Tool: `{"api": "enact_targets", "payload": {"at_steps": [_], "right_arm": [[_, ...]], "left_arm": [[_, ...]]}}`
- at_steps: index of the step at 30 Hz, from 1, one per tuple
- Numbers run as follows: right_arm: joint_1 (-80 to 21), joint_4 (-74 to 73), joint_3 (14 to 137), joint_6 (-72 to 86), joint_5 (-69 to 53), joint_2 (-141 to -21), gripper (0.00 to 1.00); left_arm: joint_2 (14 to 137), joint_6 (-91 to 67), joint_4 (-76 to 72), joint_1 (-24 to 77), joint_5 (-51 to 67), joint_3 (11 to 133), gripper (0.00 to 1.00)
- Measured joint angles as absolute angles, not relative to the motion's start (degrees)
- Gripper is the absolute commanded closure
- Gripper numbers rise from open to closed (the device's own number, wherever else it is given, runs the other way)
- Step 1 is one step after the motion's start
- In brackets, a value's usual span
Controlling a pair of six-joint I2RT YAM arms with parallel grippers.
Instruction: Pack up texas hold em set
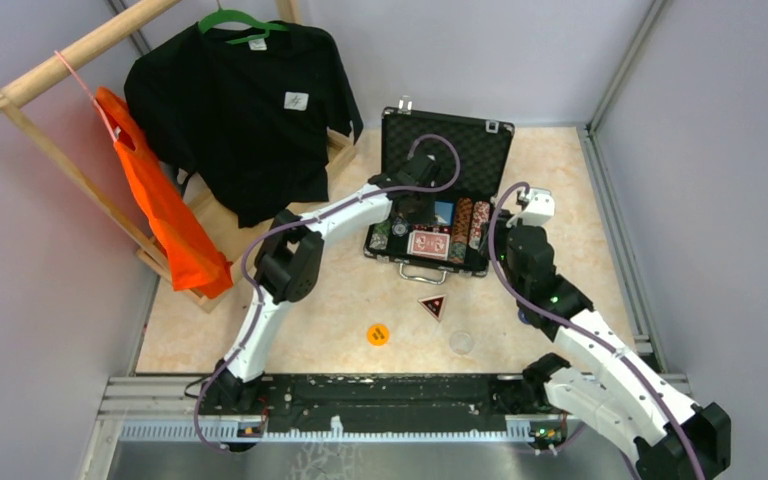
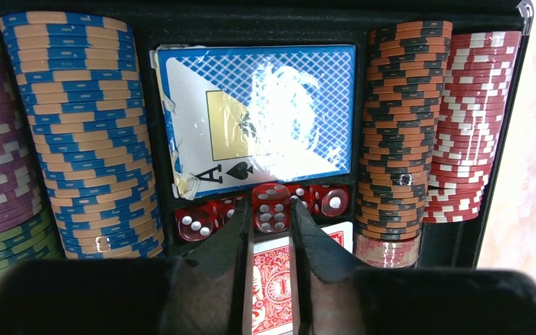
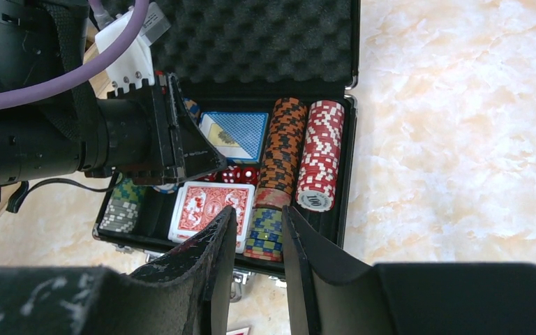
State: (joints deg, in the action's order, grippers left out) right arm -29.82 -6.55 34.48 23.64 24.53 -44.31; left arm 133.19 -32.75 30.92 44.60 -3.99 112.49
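Observation:
The black case lies open with its foam lid up. In the left wrist view it holds rows of striped chips, a blue card deck, red-backed cards and red dice. My left gripper is low over the dice slot, its tips closed on one red die that sits higher than the others. My right gripper is open and empty, above the case's near right edge, by the yellow-blue chips. A triangular token, an orange round token and a clear round token lie on the table.
A black T-shirt and an orange tank top hang on a wooden rack at the back left. Walls close in both sides. The left arm fills the left of the right wrist view, over the case.

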Motion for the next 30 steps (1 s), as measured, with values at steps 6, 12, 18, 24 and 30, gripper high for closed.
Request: {"api": "enact_targets", "payload": {"at_steps": [6,12,18,24,30], "right_arm": [[-29.8,-6.0,34.1,23.7,24.3,-44.8,0.69],[-29.8,-5.6,34.0,23.7,24.1,-44.9,0.69],[-29.8,-5.4,33.8,23.7,24.1,-45.3,0.69],[-29.8,-5.6,33.7,23.4,22.9,-47.0,0.63],[-29.8,-8.6,35.0,22.3,18.3,-54.1,0.33]], "left_arm": [[131.8,-32.8,28.4,44.6,-3.9,110.0,0.50],[131.0,-32.7,28.6,44.7,-4.5,109.3,0.48],[130.1,-32.3,29.5,44.8,-6.4,108.6,0.47],[124.8,-30.1,27.8,45.4,-10.0,103.4,0.09],[110.8,-27.1,19.6,45.8,-12.0,91.8,0.07]]}}
